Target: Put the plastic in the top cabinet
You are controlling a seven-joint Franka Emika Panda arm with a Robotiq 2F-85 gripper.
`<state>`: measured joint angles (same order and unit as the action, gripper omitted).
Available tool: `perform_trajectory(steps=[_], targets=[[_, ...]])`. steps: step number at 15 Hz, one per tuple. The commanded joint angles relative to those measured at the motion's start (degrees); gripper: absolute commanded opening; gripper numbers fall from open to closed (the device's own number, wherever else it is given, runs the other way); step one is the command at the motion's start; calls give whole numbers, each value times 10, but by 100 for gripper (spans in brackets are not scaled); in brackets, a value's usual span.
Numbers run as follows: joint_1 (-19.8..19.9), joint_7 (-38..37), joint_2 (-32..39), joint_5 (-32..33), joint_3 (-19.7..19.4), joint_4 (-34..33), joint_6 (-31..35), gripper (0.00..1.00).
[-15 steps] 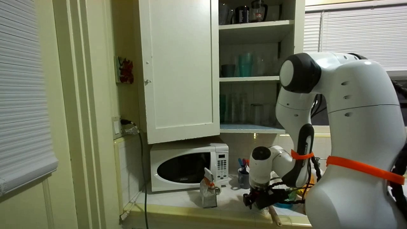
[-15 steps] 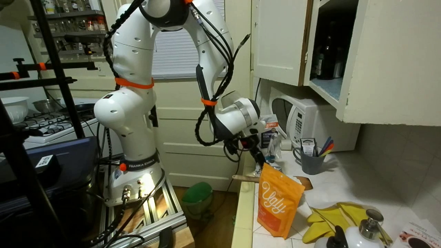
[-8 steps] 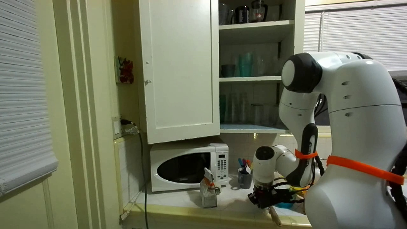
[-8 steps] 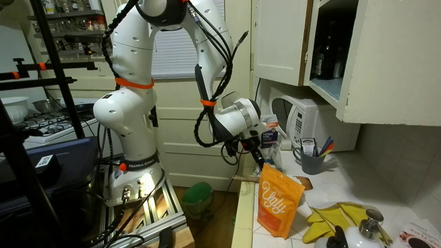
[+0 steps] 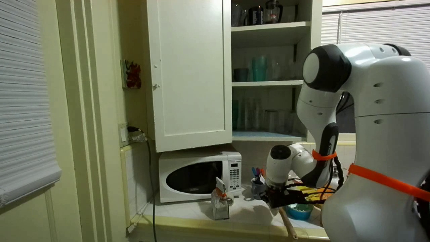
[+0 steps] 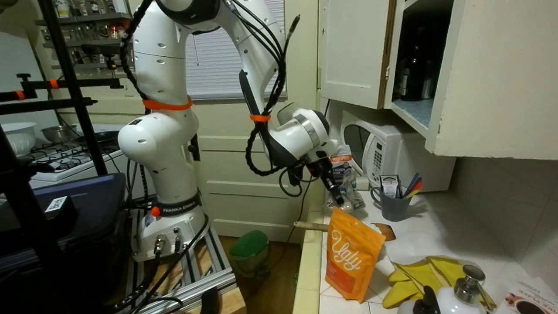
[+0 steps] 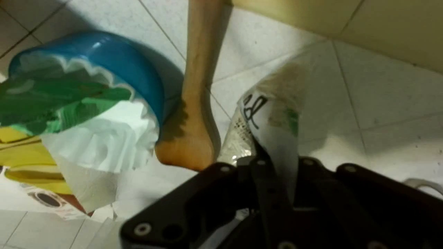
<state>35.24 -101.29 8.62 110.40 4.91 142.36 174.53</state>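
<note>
We see the tiled counter (image 6: 471,231) running beneath the top cabinet (image 5: 227,77), which stands open; we find the white microwave (image 5: 198,176) on that counter; we make out the black gripper (image 6: 339,201) above the counter, its fingers (image 7: 262,174) pinching the plastic packet (image 7: 275,112); the packet hangs below them, lower than the cabinet and outside it.

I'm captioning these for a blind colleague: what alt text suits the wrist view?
Black claw pinching a plastic packet with black markings over a white tiled counter. Farther left in frame are a wooden utensil and a blue bowl.
</note>
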Motion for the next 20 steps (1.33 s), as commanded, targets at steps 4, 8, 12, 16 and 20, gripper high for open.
perform_trajectory(steps=[4,8,12,16,20], targets=[[33,15,-232,7,-35,110,135,3],[29,79,-331,-24,-101,141,185,3],[46,87,-387,-35,-121,116,217,3],[65,64,-404,-63,-110,65,214,3],[68,69,-396,-68,-108,51,205,11]])
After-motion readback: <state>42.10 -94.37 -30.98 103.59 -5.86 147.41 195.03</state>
